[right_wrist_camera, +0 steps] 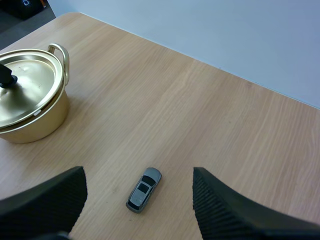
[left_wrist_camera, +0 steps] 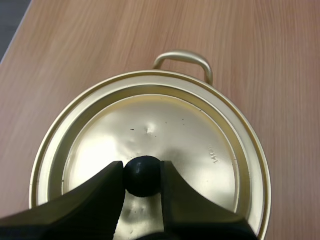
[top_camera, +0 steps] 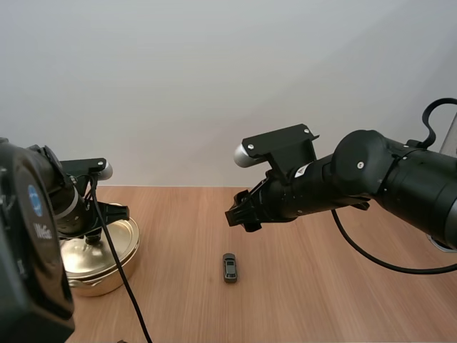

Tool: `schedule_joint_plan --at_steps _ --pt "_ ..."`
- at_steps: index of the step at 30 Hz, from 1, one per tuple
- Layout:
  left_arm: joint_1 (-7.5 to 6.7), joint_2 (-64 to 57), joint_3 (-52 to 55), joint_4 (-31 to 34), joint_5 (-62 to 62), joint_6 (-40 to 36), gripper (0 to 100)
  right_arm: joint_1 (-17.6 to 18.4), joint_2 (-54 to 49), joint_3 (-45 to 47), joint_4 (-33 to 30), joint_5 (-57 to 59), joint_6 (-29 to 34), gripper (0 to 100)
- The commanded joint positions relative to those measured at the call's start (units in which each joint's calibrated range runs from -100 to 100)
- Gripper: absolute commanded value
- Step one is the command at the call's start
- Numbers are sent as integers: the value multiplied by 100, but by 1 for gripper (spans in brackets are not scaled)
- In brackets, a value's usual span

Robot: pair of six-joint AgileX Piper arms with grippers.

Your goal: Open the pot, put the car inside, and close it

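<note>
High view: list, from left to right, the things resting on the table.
Pot with its lid on → car. Left out: the left gripper, pinching the lid's knob, and the open right gripper, hanging roughly above the car.

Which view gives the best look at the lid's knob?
The left wrist view: the black knob sits close up, pinched by the left pincer. In the high view it is mostly hidden under that pincer; the right wrist view catches it small, atop the lid.
</note>
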State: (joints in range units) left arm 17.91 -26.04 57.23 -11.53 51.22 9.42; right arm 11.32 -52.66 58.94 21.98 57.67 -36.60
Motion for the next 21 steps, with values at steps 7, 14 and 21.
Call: schedule_joint_plan --at_steps 7,14,21 --pt "3 -18 -1192 -15 1932 -5 0 4 8 -3 -37 -346 1 100" --pt "3 -443 -1654 -15 2602 29 0 4 798 44 1156 1099 -986 100" --pt "3 -1033 -1654 -3 2688 220 0 4 1732 44 1358 328 -1049 100"
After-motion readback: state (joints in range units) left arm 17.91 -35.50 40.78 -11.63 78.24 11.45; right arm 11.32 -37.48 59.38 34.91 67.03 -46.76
